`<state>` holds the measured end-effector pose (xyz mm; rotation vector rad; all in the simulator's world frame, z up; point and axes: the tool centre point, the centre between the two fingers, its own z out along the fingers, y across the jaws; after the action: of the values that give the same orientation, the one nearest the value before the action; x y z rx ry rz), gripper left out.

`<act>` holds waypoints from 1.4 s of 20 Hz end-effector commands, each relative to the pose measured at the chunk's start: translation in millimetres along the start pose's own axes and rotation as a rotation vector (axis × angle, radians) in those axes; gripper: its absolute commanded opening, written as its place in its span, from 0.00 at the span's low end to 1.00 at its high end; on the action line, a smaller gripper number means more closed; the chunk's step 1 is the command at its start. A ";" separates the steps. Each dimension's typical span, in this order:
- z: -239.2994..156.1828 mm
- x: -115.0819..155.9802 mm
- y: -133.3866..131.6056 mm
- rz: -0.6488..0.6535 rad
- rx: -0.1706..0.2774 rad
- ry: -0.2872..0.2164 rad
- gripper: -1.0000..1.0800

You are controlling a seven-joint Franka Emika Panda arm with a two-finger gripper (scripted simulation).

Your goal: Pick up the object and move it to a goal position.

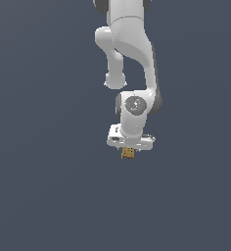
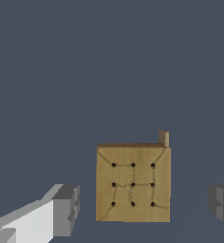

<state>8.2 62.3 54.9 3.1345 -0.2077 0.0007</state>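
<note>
The jaws of the white gripper [image 2: 142, 204] stand wide apart in the wrist view, each ending in a grey pad: one pad [image 2: 66, 210] sits on the end of a white finger, the other [image 2: 222, 203] shows only partly at the picture's edge. Between them lies the small tan-brown cube with a grid of dark dots and faint darker lines on its facing side [image 2: 133, 183]. A strip of bare background shows on each side of the cube, so neither pad touches it; the gap to the edge-side pad looks a little wider than the gap to the other. The cube is far narrower than the spread of the jaws. A thin tan sliver [image 2: 163, 138] sticks up at one corner of the cube; what it is cannot be told.

In the exterior view the gripper [image 1: 128, 148] points straight down, and the cube [image 1: 127, 153] shows just under the white hand body, in line with the jaws. The fingers themselves are too small there to make out. Whether the cube rests on the plain dark grey-blue surface [image 1: 39, 196] or hangs clear of it cannot be told from that view.

Above the hand, the white robot arm [image 1: 132, 49] rises in a bend to the upper edge of the exterior view.
</note>
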 end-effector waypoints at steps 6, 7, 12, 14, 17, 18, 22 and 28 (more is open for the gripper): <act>34.4 -1.4 -0.3 0.002 0.000 -0.001 0.96; 37.6 -1.3 -0.1 0.003 0.000 -0.001 0.96; 44.2 -0.3 -0.7 0.003 0.000 -0.001 0.96; 44.2 -0.3 -0.7 0.003 0.000 -0.001 0.00; 44.2 -0.3 -0.7 0.003 0.000 -0.001 0.00; 44.2 -0.3 -0.7 0.003 0.000 -0.001 0.00; 44.2 -0.3 -0.7 0.003 0.000 -0.001 0.00; 40.7 -2.9 2.4 0.003 0.000 -0.001 0.00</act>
<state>5.8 61.6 12.4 3.1343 -0.2118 -0.0018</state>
